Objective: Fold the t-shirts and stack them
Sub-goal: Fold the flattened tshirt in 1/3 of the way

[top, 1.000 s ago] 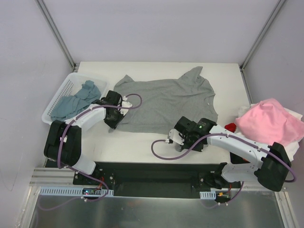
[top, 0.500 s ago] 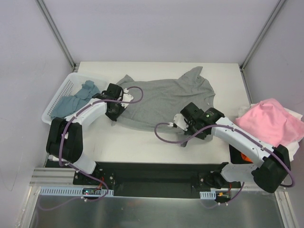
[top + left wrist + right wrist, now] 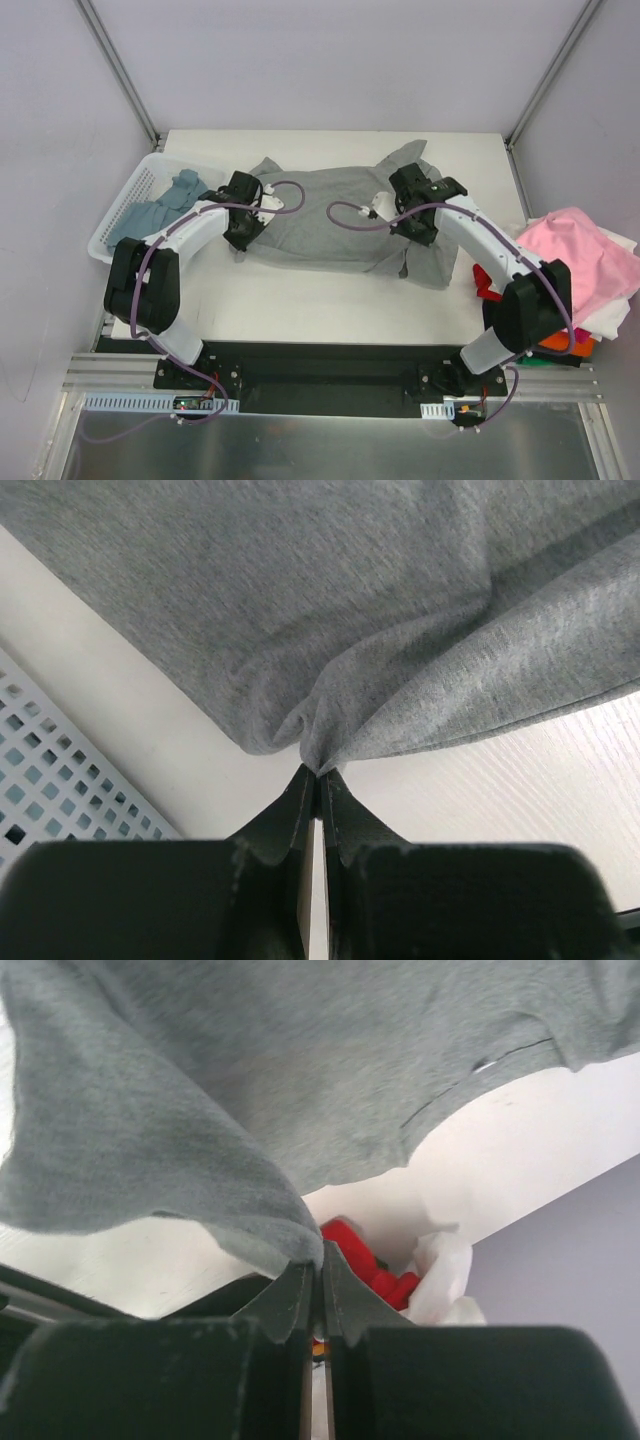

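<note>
The light heather-grey t-shirt (image 3: 320,215) lies spread across the middle of the white table, its near edge pulled up off the surface. My left gripper (image 3: 240,238) is shut on the shirt's near left corner, and the grey cloth (image 3: 330,660) bunches right at its fingertips (image 3: 318,770). My right gripper (image 3: 410,238) is shut on the near right part of the shirt, with a grey flap (image 3: 150,1160) draping from its tips (image 3: 320,1252). A dusty blue-teal t-shirt (image 3: 150,215) lies crumpled in the basket. A pink t-shirt (image 3: 575,255) tops a pile at the right edge.
The white slatted basket (image 3: 100,240) stands at the table's left side, close to my left gripper, and its wall (image 3: 50,780) shows beside the fingers. Red cloth (image 3: 487,285), white cloth (image 3: 610,310) and orange cloth (image 3: 560,345) lie under the pink t-shirt; red cloth (image 3: 375,1260) shows past the right fingertips.
My right gripper has travelled from the shirt's near edge up and away over the shirt, carrying the grey hem with it. The left gripper has shifted a little farther away, still holding its corner.
</note>
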